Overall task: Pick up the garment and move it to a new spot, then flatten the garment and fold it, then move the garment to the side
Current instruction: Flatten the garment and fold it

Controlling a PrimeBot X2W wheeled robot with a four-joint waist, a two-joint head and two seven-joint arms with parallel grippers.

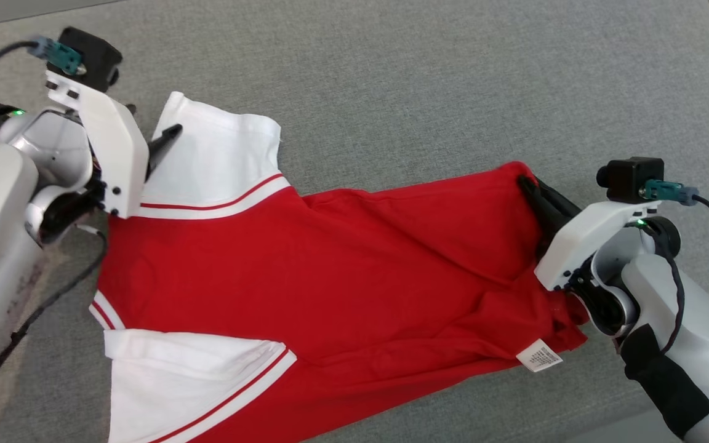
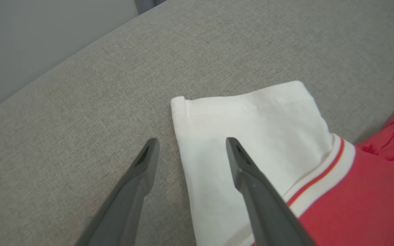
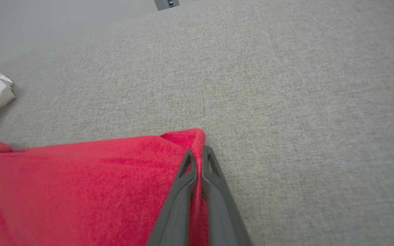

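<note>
The garment (image 1: pixel 330 264) is a red shirt with white sleeves and red-and-white trim, lying across the grey surface. My right gripper (image 3: pixel 198 153) is shut on the garment's far right hem corner (image 1: pixel 517 172), red cloth pinched between its fingers. My left gripper (image 2: pixel 190 145) is open over the far white sleeve (image 2: pixel 248 130). One of its fingers (image 2: pixel 248 171) is above the sleeve, the other over the bare surface just beside the sleeve's edge. The near white sleeve (image 1: pixel 176 381) lies at the lower left. A white care label (image 1: pixel 539 355) shows at the near right hem.
The grey fabric surface (image 1: pixel 428 80) stretches far beyond the garment. Its near edge runs at the lower right (image 1: pixel 600 424). A black cable (image 1: pixel 53 295) hangs from my left arm beside the shirt.
</note>
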